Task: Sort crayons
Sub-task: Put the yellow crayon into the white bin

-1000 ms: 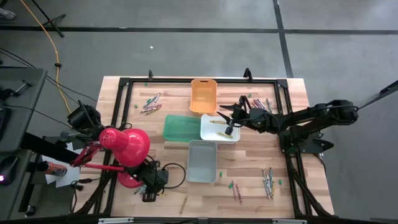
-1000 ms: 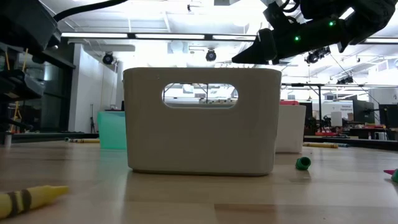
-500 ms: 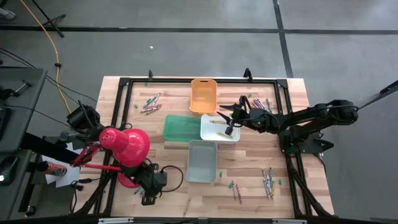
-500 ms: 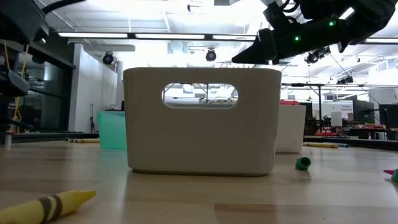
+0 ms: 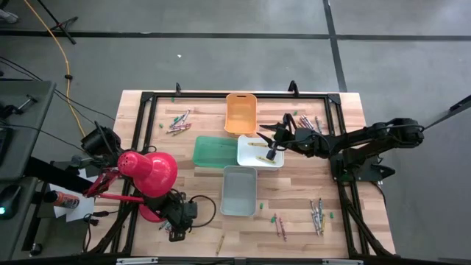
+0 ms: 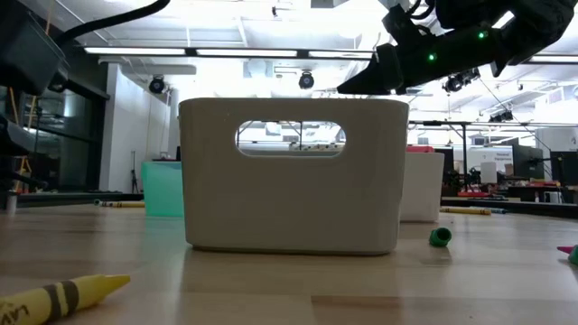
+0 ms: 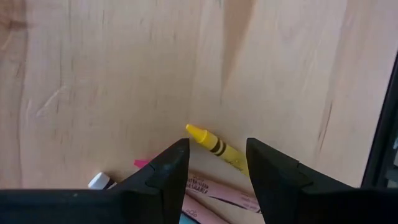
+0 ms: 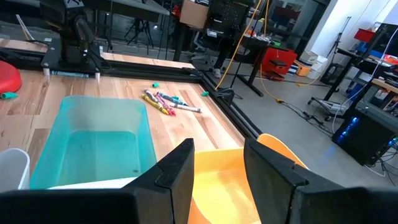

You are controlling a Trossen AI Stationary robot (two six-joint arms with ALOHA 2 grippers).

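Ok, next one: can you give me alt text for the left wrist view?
The left gripper hangs open just above a bare wooden table, its two dark fingers either side of a yellow crayon lying on the wood. A few more crayons, pink among them, lie partly hidden under the fingers.

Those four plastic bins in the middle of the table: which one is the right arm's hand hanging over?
The white plastic bin, flanked by the green bin, the orange bin and the grey bin. The right hand is above it; a yellow crayon lies inside.
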